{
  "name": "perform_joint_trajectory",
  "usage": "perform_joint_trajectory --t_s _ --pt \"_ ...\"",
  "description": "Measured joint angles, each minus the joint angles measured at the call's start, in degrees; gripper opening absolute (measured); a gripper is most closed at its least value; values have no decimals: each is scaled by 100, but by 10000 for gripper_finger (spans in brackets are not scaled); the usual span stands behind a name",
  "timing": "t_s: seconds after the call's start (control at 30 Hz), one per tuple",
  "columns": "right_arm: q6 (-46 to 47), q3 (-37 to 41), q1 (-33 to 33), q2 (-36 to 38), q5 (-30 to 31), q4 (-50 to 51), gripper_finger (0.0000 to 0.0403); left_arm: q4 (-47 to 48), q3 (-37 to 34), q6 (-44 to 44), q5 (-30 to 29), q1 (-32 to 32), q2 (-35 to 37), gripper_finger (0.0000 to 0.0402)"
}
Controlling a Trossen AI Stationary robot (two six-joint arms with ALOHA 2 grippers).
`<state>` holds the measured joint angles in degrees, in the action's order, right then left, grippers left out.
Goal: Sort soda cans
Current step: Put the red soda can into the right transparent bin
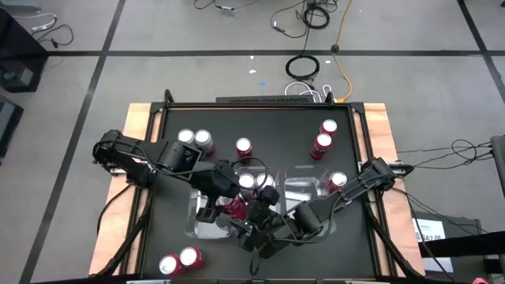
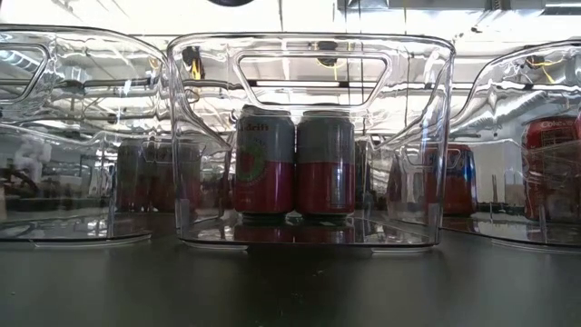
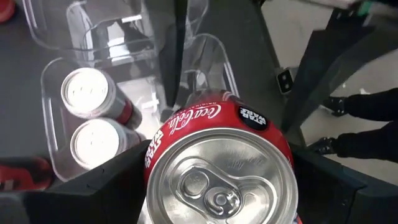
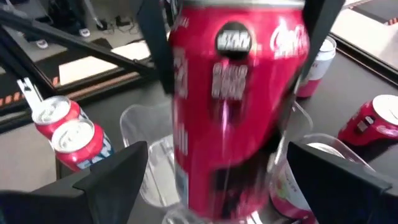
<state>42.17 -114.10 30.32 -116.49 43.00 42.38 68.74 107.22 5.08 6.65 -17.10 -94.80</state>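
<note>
My left gripper point(image 1: 230, 203) point(image 3: 221, 186) is shut on a red Coca-Cola can point(image 3: 217, 168) point(image 4: 233, 106) over the clear trays at the table's middle. My right gripper point(image 1: 256, 229) point(image 4: 224, 186) is open just near of it, a finger standing on either side of the can, apart from it. Two cans with silver tops point(image 3: 90, 93) point(image 3: 99, 140) stand upright in a clear tray point(image 3: 53, 118); in the low view they are grey above and red below point(image 2: 263, 163) point(image 2: 325, 163). More cans stand on the table: a pair point(image 1: 194, 140), one point(image 1: 243, 147), a pair point(image 1: 324, 136), one point(image 1: 338, 181), a pair point(image 1: 179, 261). My left gripper pinches the red can's side wall just below its top rim point(image 3: 152, 155) between its two fingers point(image 3: 118, 180). It comes from above, pointing down. The can is tilted, its silver top toward the wrist camera, and looks lifted over the clear tray.
The clear trays point(image 1: 207, 225) point(image 1: 304, 189) sit side by side at the table's centre, and both arms crowd over them. In the low view the tray walls point(image 2: 436, 136) fill the picture. The black table point(image 1: 158, 229) has bare room at its left and near right.
</note>
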Motion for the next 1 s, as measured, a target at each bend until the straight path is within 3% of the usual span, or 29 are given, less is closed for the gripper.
perform_joint_trajectory --t_s 0.53,0.8,1.0 --pt "46 0 -137 0 16 -152 374 -545 2 42 27 -110 0 326" --pt "46 0 -132 0 6 -154 290 -543 2 44 20 -107 0 326" --pt "20 0 -132 0 -34 -144 284 -545 2 44 -62 -110 0 326"
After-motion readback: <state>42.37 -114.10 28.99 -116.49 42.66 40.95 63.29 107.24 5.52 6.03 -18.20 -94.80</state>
